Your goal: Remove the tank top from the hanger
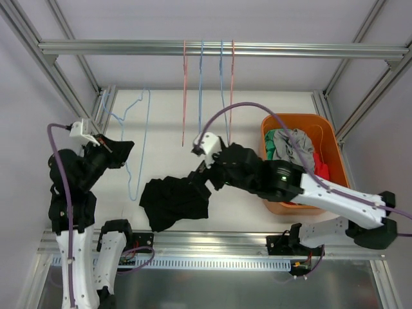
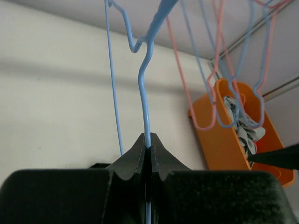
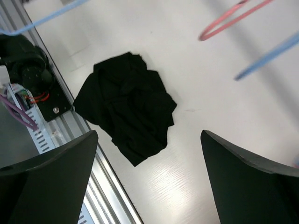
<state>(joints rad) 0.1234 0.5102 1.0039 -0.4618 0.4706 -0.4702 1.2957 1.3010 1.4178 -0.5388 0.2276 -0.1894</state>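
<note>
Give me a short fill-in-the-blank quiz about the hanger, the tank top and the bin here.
1. The left gripper is shut on a hanger coloured ____.
2. The right gripper, above the black tank top, is ____.
3. The bin holding clothes is ____.
Missing words: blue; open; orange.

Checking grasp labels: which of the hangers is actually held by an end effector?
The light blue hanger on the left, pinched in the shut left end effector. The other pink and blue hangers dangle free from the overhead rail.
</note>
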